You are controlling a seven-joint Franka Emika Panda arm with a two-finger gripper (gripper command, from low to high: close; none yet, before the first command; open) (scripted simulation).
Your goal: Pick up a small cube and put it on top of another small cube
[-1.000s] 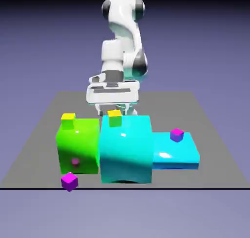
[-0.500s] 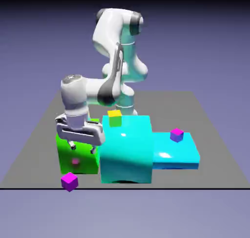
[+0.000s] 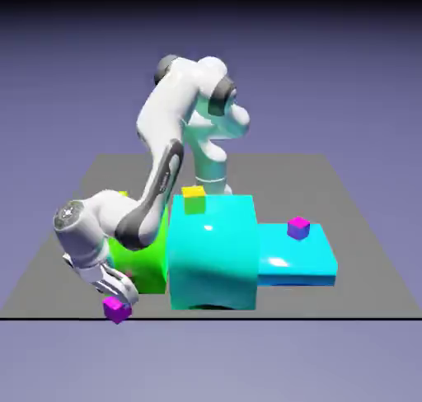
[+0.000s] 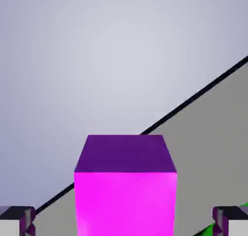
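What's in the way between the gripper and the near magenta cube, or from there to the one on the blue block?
Gripper to near cube: nothing visible. Cube to cube: the big cyan block.

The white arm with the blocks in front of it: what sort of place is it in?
Most likely a computer-made simulation, not a real room. The backdrop is a plain blue-violet with no walls or furniture, the grey table is bare-edged and flat, and the blocks, like the cyan one, have smooth, vivid colours.
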